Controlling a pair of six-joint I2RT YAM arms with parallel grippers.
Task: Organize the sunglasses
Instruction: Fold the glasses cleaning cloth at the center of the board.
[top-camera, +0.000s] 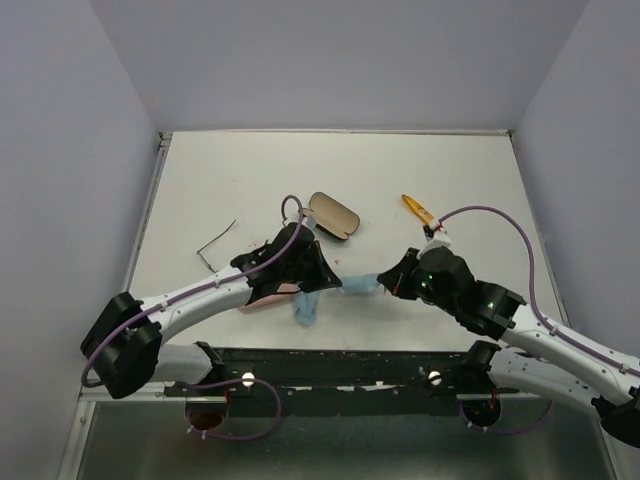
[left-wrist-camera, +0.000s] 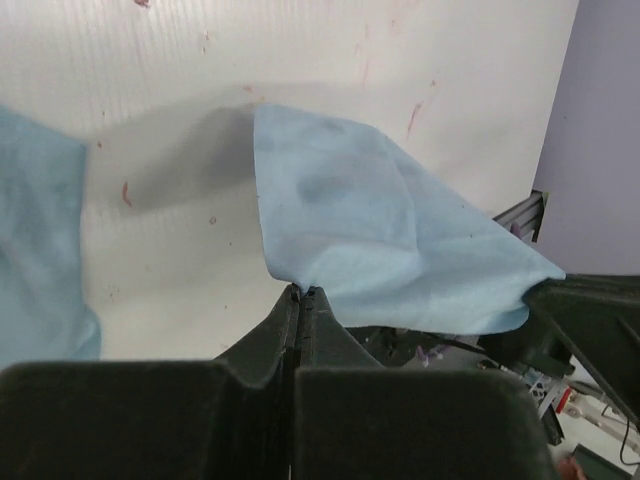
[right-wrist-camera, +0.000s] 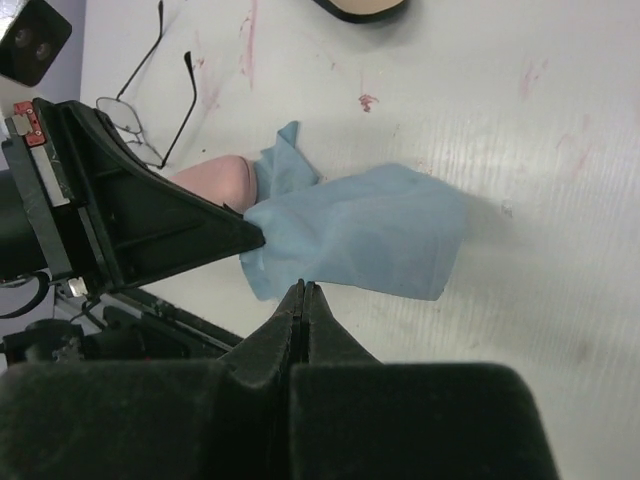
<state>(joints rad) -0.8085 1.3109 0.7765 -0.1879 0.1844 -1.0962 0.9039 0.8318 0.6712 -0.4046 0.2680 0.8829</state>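
The orange-yellow sunglasses (top-camera: 418, 209) lie folded on the table at the back right, away from both grippers. A light-blue cloth (top-camera: 358, 284) hangs stretched between the two grippers. My left gripper (top-camera: 322, 276) is shut on one corner of it; in the left wrist view the tips (left-wrist-camera: 302, 290) pinch the cloth (left-wrist-camera: 380, 240). My right gripper (top-camera: 387, 284) is shut on the opposite edge; in the right wrist view the tips (right-wrist-camera: 305, 287) pinch the lower edge of the cloth (right-wrist-camera: 360, 235).
A second light-blue cloth (top-camera: 305, 308) lies by a pink case (top-camera: 262, 298) under the left gripper. A dark oblong case (top-camera: 335, 215) lies behind. Thin wire-frame glasses (top-camera: 215, 245) lie at the left. The table's front edge (top-camera: 350, 352) is close.
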